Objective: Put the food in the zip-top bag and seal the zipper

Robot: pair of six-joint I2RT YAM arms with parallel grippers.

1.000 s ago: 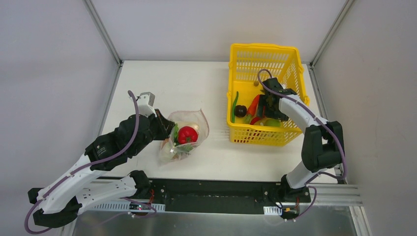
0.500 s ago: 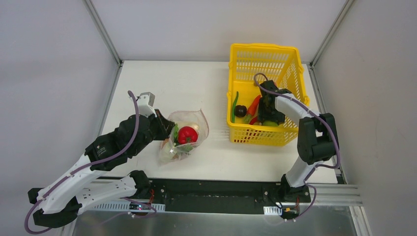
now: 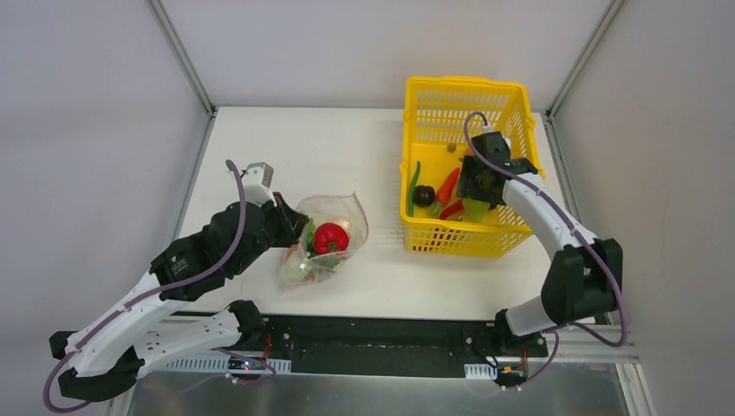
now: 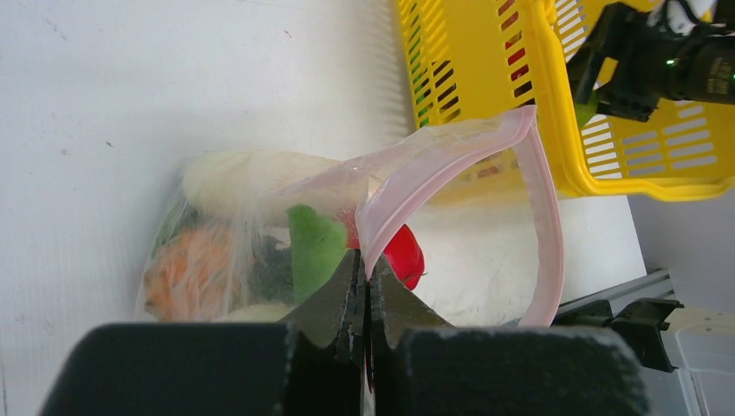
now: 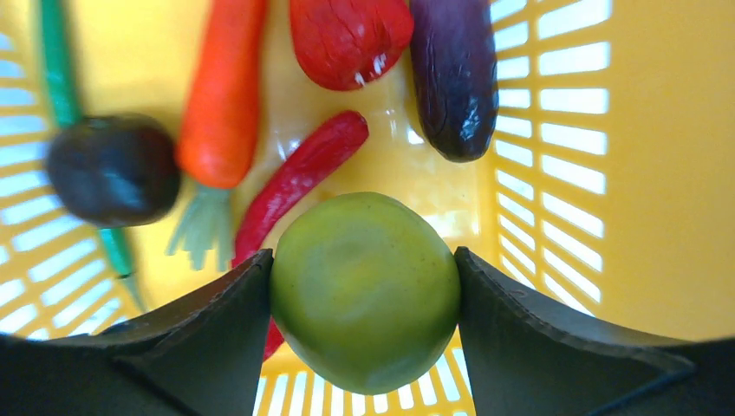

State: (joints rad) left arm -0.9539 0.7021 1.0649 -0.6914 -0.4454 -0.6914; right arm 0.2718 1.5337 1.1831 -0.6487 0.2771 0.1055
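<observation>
Right gripper (image 5: 364, 277) is clamping a round green fruit (image 5: 364, 325) that could squirt free, left gripper (image 4: 365, 286) pinching the zipper (image 4: 548, 243)

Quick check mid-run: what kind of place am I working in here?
Probably a lab test booth, not a kitchen: a flat white table walled by plain grey panels on aluminium posts, and toy plastic vegetables in a yellow slotted plastic basket.
</observation>
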